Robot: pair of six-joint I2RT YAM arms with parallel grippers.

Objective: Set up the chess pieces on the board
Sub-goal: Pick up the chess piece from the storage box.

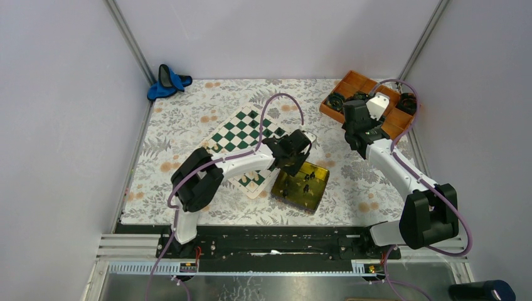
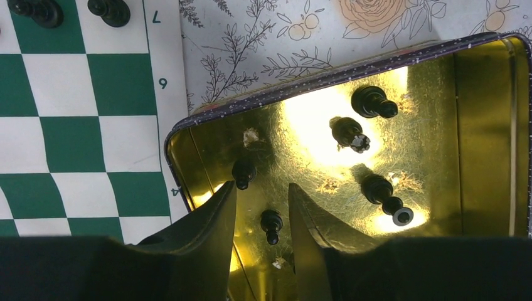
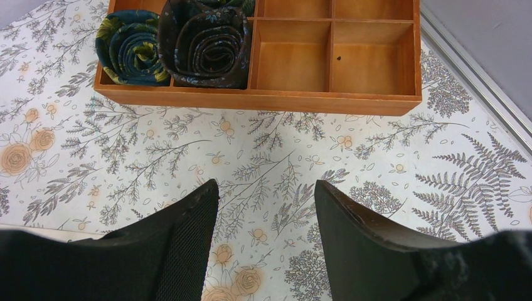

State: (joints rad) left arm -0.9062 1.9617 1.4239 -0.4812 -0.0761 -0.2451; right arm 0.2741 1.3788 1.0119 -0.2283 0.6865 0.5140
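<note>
My left gripper [image 1: 292,154] [image 2: 262,195] hangs open over the back-left corner of a yellow-gold tin tray [image 1: 317,188] [image 2: 489,94]. A small black pawn [image 2: 271,224] lies on the tray floor between the two fingers, with a gap on each side. Several more black chess pieces lie in the tray, among them a pawn [image 2: 243,172] by the left fingertip and bigger ones [image 2: 374,101] [image 2: 383,192]. The green and white board [image 1: 246,133] [image 2: 75,125] lies left of the tray, with two black pieces [image 2: 110,11] at its top edge. My right gripper [image 1: 356,123] [image 3: 265,188] stands open and empty above the floral cloth.
An orange compartment tray [image 1: 349,84] [image 3: 251,100] stands at the back right, just ahead of the right gripper, with dark rolled cloths [image 3: 204,41] in its left compartments. A blue object [image 1: 166,81] lies at the back left corner. Grey walls close in both sides.
</note>
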